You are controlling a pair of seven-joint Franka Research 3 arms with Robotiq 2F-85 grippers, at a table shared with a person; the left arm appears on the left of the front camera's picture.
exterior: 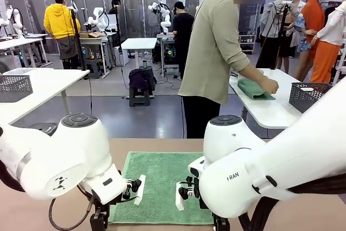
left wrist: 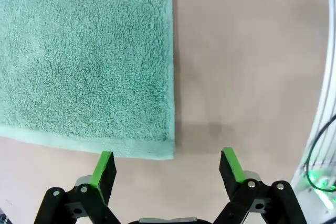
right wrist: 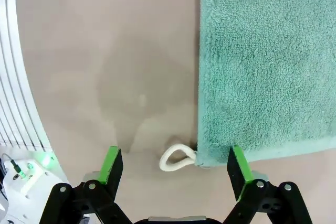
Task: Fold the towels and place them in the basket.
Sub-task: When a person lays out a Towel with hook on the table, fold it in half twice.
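Observation:
A mint green towel (exterior: 162, 179) lies flat on the brown table (exterior: 303, 215) between my two arms. My left gripper (exterior: 134, 189) hovers at the towel's near left corner, and my right gripper (exterior: 185, 192) at its near right corner. In the left wrist view the left gripper (left wrist: 168, 167) is open above bare table, with the towel's corner (left wrist: 167, 148) just beyond its left finger. My right gripper (right wrist: 176, 167) is open over the towel (right wrist: 268, 61) corner, where a small white loop (right wrist: 176, 158) sits between the fingers. Behind on the right, a dark grey mesh basket (exterior: 308, 97) stands on a white table.
A person stands at the white table (exterior: 270, 113) behind on the right, with one hand visible at a folded green cloth (exterior: 254, 90). A paler grey mesh basket (exterior: 13, 87) sits on another white table at the left. Bare brown table lies on both sides of the towel.

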